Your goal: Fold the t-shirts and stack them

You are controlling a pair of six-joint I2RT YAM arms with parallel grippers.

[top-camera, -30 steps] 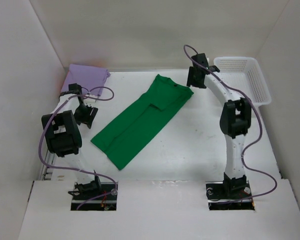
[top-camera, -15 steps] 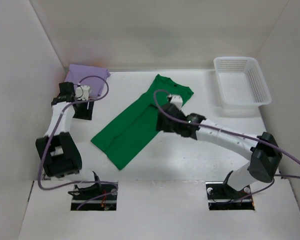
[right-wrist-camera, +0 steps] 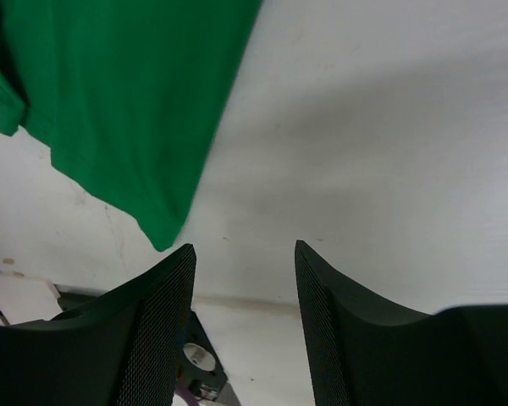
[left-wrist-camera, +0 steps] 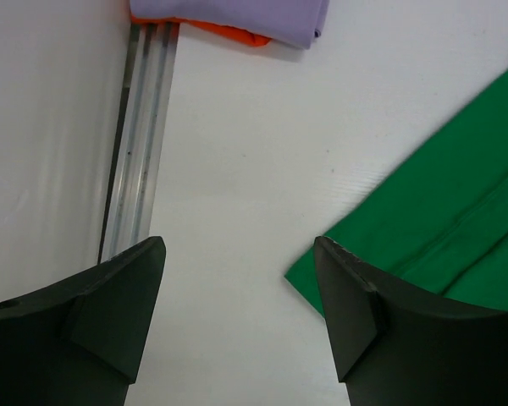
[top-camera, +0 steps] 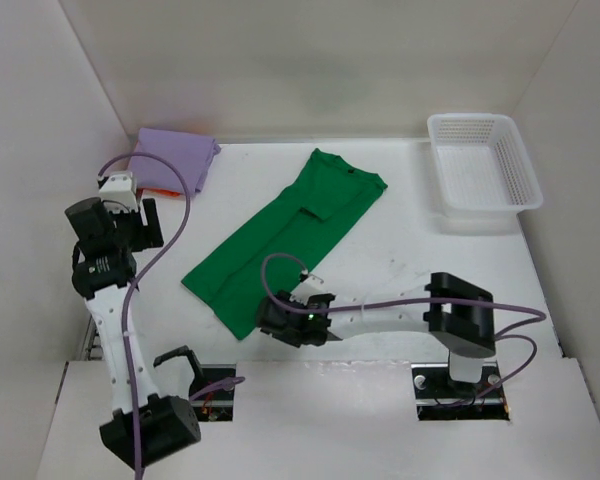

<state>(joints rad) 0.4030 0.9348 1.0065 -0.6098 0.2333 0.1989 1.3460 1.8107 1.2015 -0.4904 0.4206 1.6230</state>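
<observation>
Since a second ago my right arm has swung from the far side by the basket to the near part of the table. My left arm has drawn back toward the left wall.

From above, my right claw sits low, just beside the near corner of the green shirt. The shirt lies in a long diagonal strip at mid-table. My left claw hangs left of that strip. The lavender shirt is folded in the far left corner, with a sliver of the orange shirt under it.

Through my left wrist, the left claw is spread with bare table between its fingers. Green cloth lies to the right, apart from them. Lavender over orange lies far ahead, beside a metal rail.

Through my right wrist, the right claw is also spread and holds nothing. The green hem corner lies just beyond the left finger.
</observation>
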